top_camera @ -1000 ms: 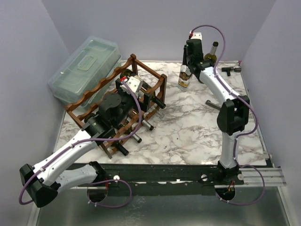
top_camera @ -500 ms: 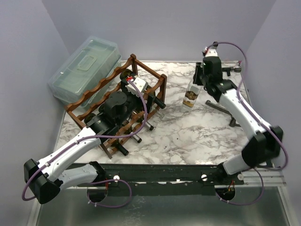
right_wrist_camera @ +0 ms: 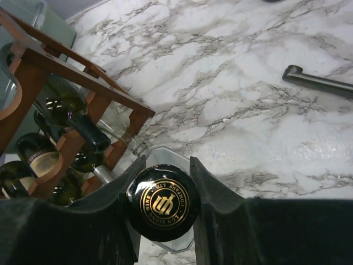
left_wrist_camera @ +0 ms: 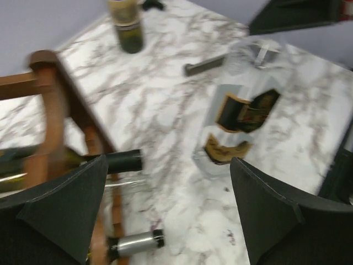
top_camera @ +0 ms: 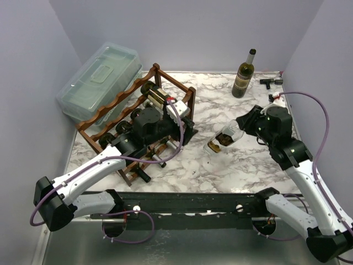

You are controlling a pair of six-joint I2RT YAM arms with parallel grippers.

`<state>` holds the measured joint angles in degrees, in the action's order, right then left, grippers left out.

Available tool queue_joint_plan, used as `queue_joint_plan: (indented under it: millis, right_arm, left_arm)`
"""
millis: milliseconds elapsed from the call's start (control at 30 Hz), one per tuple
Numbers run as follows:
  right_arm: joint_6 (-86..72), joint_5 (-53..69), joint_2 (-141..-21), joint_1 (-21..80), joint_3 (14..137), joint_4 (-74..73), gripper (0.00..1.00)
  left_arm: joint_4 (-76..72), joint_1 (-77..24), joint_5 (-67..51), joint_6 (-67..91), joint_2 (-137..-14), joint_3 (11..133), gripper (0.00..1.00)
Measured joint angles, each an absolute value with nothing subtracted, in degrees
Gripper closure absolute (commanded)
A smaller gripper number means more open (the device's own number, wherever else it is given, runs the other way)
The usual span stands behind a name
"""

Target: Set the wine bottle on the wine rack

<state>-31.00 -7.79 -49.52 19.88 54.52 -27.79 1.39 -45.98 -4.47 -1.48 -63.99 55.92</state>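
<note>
One glass wine bottle [top_camera: 222,140] is clamped at its capped neck by the right pincer [top_camera: 245,125], its body hanging ahead of it. It is judged heavy, slick and breakable.

Clear wine bottle [left_wrist_camera: 242,113] near wine rack [left_wrist_camera: 52,105]

From where I stand I count one reddish-brown wooden wine rack [top_camera: 113,104] with wavy rails and one clear plastic lidded box [top_camera: 96,77]. Two bottles are off the rack: one clear glass wine bottle [top_camera: 223,138] and one dark green glass bottle [top_camera: 243,74]. Several dark bottles [top_camera: 151,93] lie in the rack, but I can't count them exactly. There is also one grey metal rod [right_wrist_camera: 317,83] and one small black T-shaped piece [top_camera: 267,83].
</note>
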Motion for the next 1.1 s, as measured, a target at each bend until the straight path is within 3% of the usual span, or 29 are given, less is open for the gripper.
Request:
queue_joint_plan:
  millis: [167,333,667,833,900,1100]
  right_arm:
    - [-34.8,-7.3,-45.6,19.9,54.5,-31.3,0.99]
    - [-37.3,-5.4,-45.5,19.9,53.7,-31.3,0.99]
    - [-43.2,-1.5,-45.6,19.9,47.2,-29.2,0.99]
    - [-46.0,-0.7,-42.7,19.9,44.4,-27.1,1.0]
    - [-46.4,-0.7,-41.7,19.9,44.2,-27.1,1.0]
    - [-46.5,-0.8,-40.3,19.9,44.2,-26.6,0.99]
  left_arm:
    - [1.3,-54.5,-12.2,-5.5,-64.6,55.6,0.08]
    - [1.0,-63.0,-9.0,-11.2,-65.3,54.3,0.08]
    - [-6.7,-64.2,6.2,-8.2,-69.4,52.9,0.08]
    - [-9.3,-65.7,9.4,-4.3,-75.5,52.9,0.07]
    - [-9.8,-66.6,10.2,-3.9,-77.4,52.9,0.01]
    - [-13.4,-70.2,12.4,-6.2,-79.0,52.0,0.01]
